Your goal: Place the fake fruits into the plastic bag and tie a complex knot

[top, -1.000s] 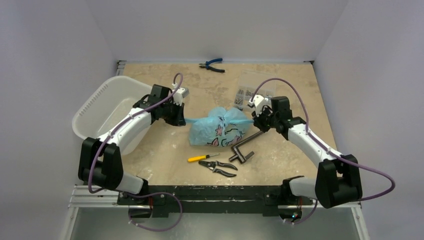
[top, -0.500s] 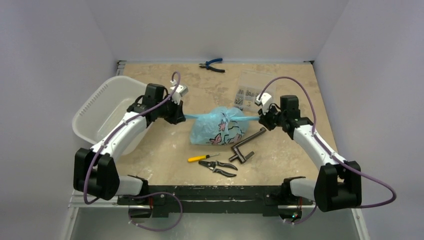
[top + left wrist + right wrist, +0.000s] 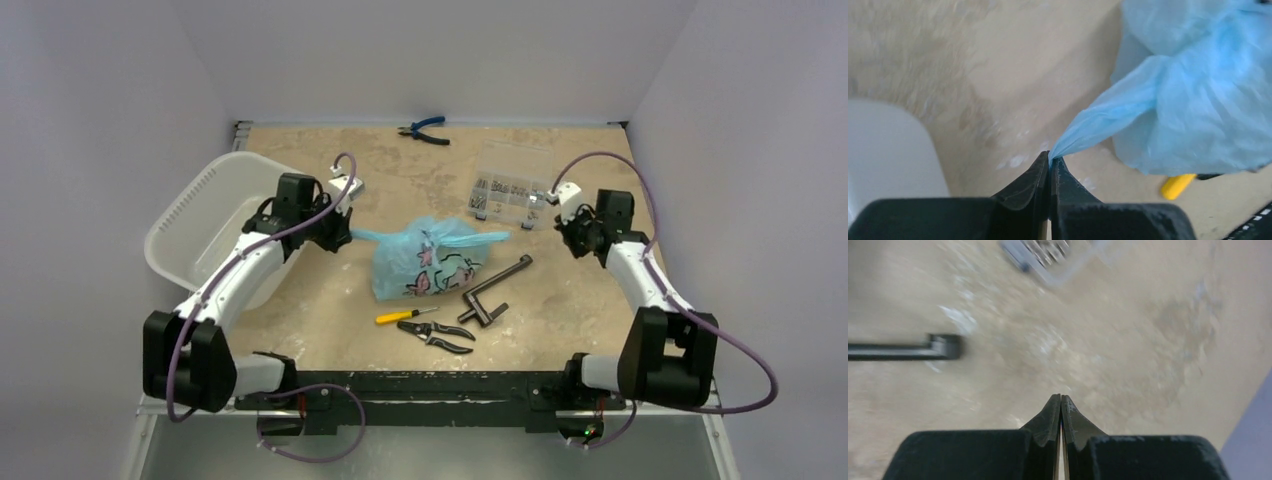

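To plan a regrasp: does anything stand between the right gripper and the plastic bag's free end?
Nothing visible. Only bare table lies between the right gripper and the free end of the plastic bag; the compartment box sits behind that line, the dark T-shaped tool in front.

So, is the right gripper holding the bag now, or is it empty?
Empty. The right gripper is shut on nothing, only table behind it; the bag sits apart, held only by the left gripper.

We see a beige stone-patterned table [image 3: 330,290] carrying a light-blue plastic bag [image 3: 430,258], white perforated tub [image 3: 205,215], clear compartment box [image 3: 510,185], blue-handled pliers [image 3: 424,129], dark T-shaped tool [image 3: 495,288], yellow screwdriver [image 3: 405,316] and black pliers [image 3: 437,335].
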`<state>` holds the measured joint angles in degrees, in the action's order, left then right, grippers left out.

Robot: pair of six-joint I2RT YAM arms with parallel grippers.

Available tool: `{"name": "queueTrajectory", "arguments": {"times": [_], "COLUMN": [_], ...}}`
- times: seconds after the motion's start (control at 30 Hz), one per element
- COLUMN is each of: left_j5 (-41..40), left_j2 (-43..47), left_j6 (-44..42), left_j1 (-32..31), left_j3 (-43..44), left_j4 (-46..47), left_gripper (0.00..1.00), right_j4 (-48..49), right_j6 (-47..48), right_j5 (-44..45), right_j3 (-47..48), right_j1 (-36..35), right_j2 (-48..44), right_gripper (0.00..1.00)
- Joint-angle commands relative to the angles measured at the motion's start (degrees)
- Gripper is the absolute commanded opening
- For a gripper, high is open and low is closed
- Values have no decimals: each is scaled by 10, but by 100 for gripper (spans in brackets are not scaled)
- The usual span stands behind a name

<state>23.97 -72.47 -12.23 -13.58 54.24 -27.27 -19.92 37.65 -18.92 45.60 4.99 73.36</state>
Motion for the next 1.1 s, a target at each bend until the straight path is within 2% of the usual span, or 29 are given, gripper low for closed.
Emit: {"name": "queueTrajectory", "arguments": {"times": [0.0, 0.07, 0.17, 0.2, 0.23, 0.27, 0.3, 0.33, 0.37, 0.4, 0.43, 0.5, 0.53, 0.7, 0.8, 0.87, 0.93, 1.0, 1.07], "left_j5": [-171, -152, -73, -49, -29, -11, 1, 10, 20, 26, 27, 42, 54, 44, 80, 105, 108, 83, 18], "left_j2": [-32, -13, 8, 10, 10, 9, 9, 10, 12, 17, 25, 51, 66, 121, 98, 61, 28, 16, 14], "left_j6": [-31, -26, -33, -33, -32, -33, -35, -35, -36, -40, -46, -79, -112, -265, -397, -448, -454, -436, -415], "left_j1": [25, 13, -14, -21, -27, -34, -39, -42, -43, -43, -42, -32, -27, -13, -13, -14, -16, -24, -52], "left_j3": [-33, -36, -19, -10, 0, 9, 15, 20, 24, 28, 31, 29, 25, 0, 42, 74, 85, 67, 33], "left_j4": [-27, -21, -37, -45, -56, -65, -71, -76, -81, -86, -89, -89, -87, -58, -152, -236, -251, -205, -126], "left_gripper": [0, 0, 0, 0, 1, 8, 15, 21, 31, 53, 68, 95, 98, 100, 100, 100, 100, 100, 93], "right_j4": [3, -3, -90, -126, -158, -183, -203, -218, -235, -258, -281, -317, -333, -329, -324, -291, -244, -191, -138], "right_j6": [30, 36, 65, 80, 91, 99, 103, 104, 111, 124, 138, 165, 183, 221, 219, 189, 155, 117, 85], "right_j5": [127, 113, 5, -34, -61, -92, -120, -142, -162, -178, -193, -214, -221, -204, -208, -187, -151, -121, -90], "right_j3": [-23, -28, 9, 26, 43, 60, 76, 91, 106, 122, 137, 158, 165, 168, 180, 174, 160, 145, 127], "right_j1": [32, 32, 32, 33, 33, 32, 31, 31, 29, 28, 27, 19, 11, -79, -125, -167, -210, -245, -276], "right_j2": [31, 30, 23, 18, 14, 10, 7, 4, 2, 1, 1, -5, -10, -41, -38, -25, -12, -5, -1], "right_gripper": [0, 0, 0, 11, 30, 52, 68, 79, 85, 91, 97, 99, 99, 99, 99, 99, 99, 99, 98]}}
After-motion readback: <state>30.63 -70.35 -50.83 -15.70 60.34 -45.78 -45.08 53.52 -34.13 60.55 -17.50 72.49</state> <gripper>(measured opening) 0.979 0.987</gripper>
